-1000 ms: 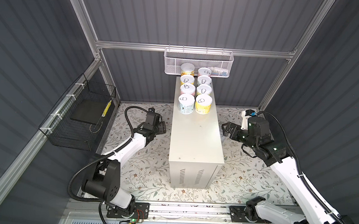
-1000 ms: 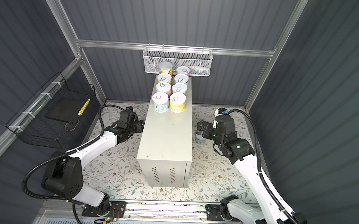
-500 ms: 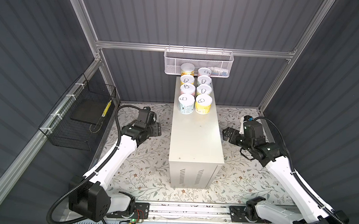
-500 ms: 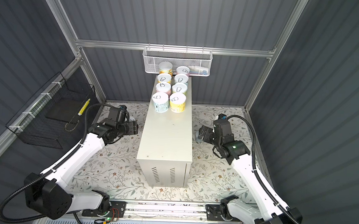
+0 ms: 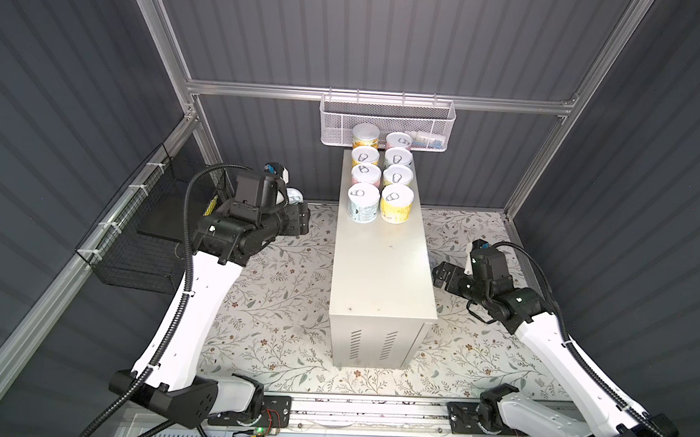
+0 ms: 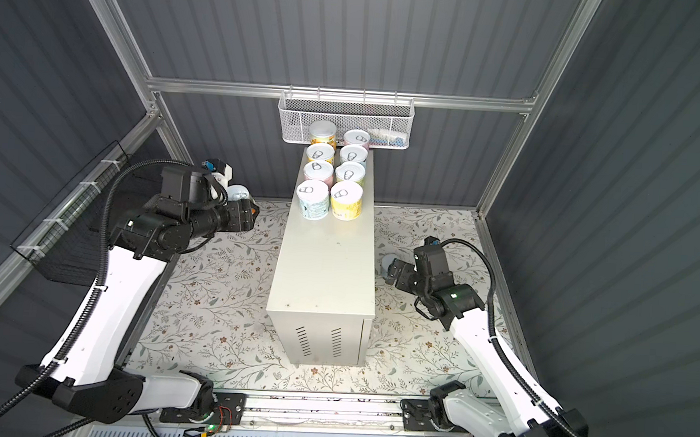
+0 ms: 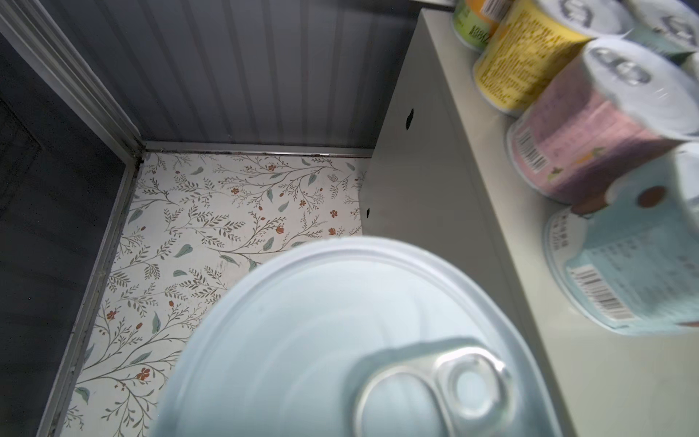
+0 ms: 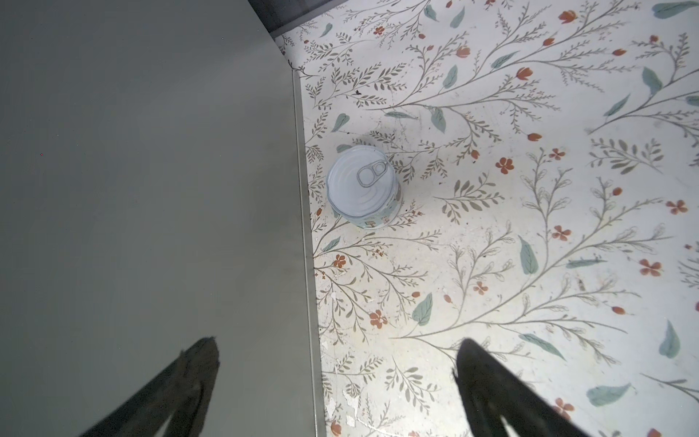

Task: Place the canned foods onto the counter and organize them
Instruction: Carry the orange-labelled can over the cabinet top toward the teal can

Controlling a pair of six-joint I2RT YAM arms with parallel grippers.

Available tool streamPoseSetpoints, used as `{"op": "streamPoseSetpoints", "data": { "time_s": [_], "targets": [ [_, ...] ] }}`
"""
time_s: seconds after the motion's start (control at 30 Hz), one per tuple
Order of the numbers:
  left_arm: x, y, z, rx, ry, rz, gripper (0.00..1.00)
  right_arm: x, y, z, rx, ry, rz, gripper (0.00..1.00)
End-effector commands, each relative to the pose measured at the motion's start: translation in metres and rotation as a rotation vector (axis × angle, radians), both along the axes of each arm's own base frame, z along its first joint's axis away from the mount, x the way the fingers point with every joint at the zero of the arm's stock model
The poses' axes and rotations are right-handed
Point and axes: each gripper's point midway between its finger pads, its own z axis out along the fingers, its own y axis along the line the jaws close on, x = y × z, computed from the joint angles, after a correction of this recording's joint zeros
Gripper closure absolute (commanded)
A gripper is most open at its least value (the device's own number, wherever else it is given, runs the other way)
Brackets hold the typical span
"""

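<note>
while left pincer [image 5: 295, 205] clamps a silver-lidded can [image 7: 340, 340] | right pincer [image 8: 336, 342] spread wide, empty

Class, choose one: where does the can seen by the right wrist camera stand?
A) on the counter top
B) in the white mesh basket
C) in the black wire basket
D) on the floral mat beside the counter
D: the can stands upright on the floral mat, close beside the counter, ahead of the open right pincer.
</note>
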Motion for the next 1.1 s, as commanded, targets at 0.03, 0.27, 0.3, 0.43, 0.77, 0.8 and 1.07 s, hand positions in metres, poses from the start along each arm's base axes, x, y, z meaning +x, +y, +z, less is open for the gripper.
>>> {"op": "streamPoseSetpoints", "data": {
  "time_s": [0.03, 0.27, 0.3, 0.43, 0.77, 0.8, 1.07],
  "targets": [
    [-0.018, -0.008, 0.028, 0.081, -0.04, -0.082, 1.0, 0.004, 0.0, 0.006, 0.012, -0.008, -0.005, 0.01],
    [-0.043, -0.043, 0.051, 0.118, -0.081, -0.194, 1.0, 0.005, 0.001, 0.009, 0.013, -0.018, -0.006, 0.01],
    [-0.045, -0.047, 0.049, 0.121, -0.075, -0.206, 1.0, 0.005, 0.0, 0.009, 0.015, -0.016, -0.006, 0.01],
    [-0.056, -0.066, 0.044, 0.141, -0.068, -0.267, 1.0, 0.004, 0.0, 0.012, 0.022, -0.015, -0.009, 0.01],
    [-0.065, -0.1, 0.029, 0.162, -0.047, -0.332, 1.0, 0.004, 0.0, 0.009, 0.019, -0.018, -0.005, 0.01],
    [-0.065, -0.1, 0.029, 0.158, -0.05, -0.332, 1.0, 0.004, 0.001, 0.009, 0.018, -0.02, -0.003, 0.01],
    [-0.065, -0.109, 0.02, 0.161, -0.031, -0.343, 1.0, 0.004, 0.001, 0.008, 0.021, -0.024, 0.0, 0.01]
  ]
}}
